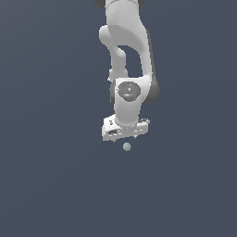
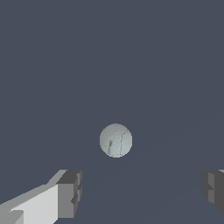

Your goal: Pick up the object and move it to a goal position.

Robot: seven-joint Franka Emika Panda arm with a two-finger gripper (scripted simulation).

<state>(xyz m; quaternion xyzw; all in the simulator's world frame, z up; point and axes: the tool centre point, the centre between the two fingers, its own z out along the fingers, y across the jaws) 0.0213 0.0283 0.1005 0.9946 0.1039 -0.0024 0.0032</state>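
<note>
The object is a tiny pale grey-green ball lying on the dark grey floor, just below the white gripper hand in the exterior view. In the wrist view the ball sits beyond and between the two fingertips, which stand wide apart. My gripper is open and empty, hovering over the ball without touching it. Only the short finger stubs show in the exterior view.
The white Panda arm rises from the gripper toward the exterior view's top. A plain dark grey floor spreads all around.
</note>
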